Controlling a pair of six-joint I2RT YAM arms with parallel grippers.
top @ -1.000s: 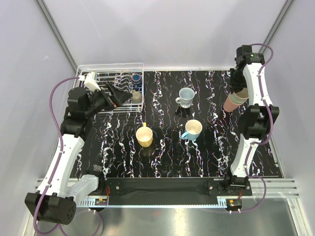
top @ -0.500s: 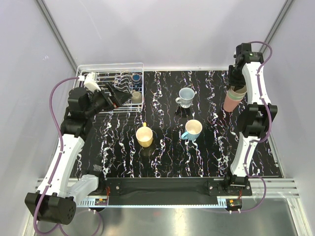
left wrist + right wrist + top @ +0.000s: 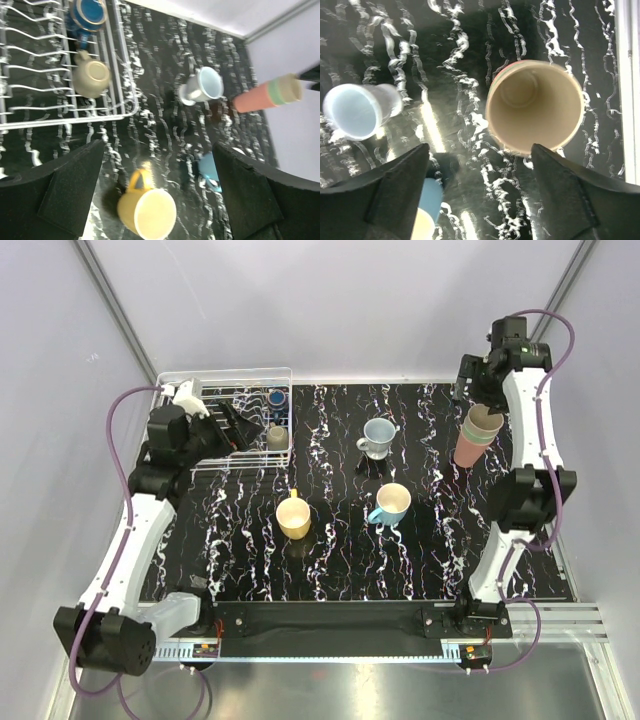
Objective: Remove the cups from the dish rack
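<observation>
The white wire dish rack stands at the back left, with a navy cup and a grey-brown cup in its right end. My left gripper hovers open and empty over the rack's right part. The left wrist view shows the rack, the navy cup and the grey-brown cup. A stack of tumblers, tan on top, stands at the back right. My right gripper is open just above it, touching nothing.
Three mugs stand on the black marbled table: pale blue, yellow and cyan with a cream inside. The table's right edge rail runs close beside the tumbler stack.
My right gripper has let go of the tumbler stack, opened wide and lifted up and back. The left gripper has pulled slightly back towards the rack.
</observation>
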